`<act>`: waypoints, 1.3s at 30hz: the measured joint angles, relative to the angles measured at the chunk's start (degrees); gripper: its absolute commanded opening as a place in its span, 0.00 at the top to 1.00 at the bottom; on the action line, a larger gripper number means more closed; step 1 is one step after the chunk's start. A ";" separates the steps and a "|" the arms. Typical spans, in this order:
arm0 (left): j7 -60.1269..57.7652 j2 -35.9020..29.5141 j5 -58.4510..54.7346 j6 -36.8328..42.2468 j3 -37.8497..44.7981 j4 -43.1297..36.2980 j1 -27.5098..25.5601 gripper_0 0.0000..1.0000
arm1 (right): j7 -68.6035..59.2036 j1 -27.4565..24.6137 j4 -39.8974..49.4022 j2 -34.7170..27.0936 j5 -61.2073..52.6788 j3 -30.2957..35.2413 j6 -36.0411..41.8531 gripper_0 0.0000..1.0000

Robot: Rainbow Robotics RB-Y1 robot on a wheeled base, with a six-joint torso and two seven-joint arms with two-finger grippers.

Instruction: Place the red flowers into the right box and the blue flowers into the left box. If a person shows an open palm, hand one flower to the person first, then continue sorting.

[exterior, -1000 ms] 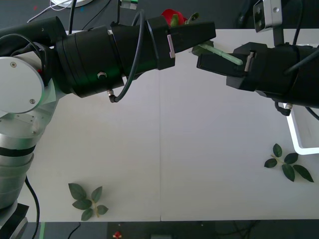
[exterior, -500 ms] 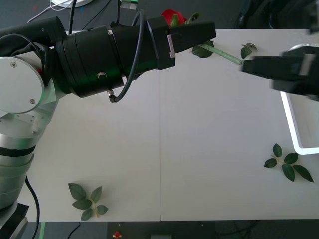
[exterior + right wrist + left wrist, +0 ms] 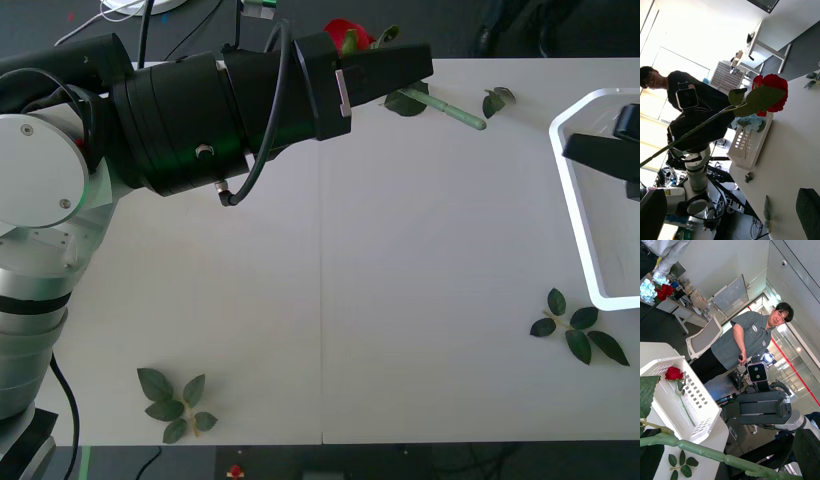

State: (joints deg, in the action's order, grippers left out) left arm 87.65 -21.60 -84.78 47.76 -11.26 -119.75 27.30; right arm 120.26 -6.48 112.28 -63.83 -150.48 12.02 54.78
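Left gripper [image 3: 405,62] sits at the far edge of the worktop [image 3: 400,300], open around a red flower [image 3: 347,34]; the rose head pokes out beyond the gripper and the green stem runs from it toward the right box [image 3: 568,200], its tip lying on the worktop. The left wrist view shows that stem [image 3: 715,455] crossing between the left fingers.

Right gripper [image 3: 600,150] hangs over the right box at the worktop's right edge, fingers spread wide and holding nothing. One red flower [image 3: 674,374] already lies inside the right box [image 3: 696,397].

The left box [image 3: 748,144] holds a blue flower [image 3: 748,123].

Loose leaf sprigs lie just beside the right box's near corner [image 3: 578,330] and near the worktop's front edge [image 3: 177,402].
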 measured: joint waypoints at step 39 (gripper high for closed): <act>0.00 -0.56 -1.26 -2.16 -0.01 0.01 -1.71 0.00 | -0.96 13.62 -0.62 3.33 -0.68 -10.76 1.36 0.00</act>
State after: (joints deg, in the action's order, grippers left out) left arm 87.65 -22.16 -86.04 45.61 -11.28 -119.73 25.59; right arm 119.29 7.15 111.66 -60.50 -151.16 1.26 56.14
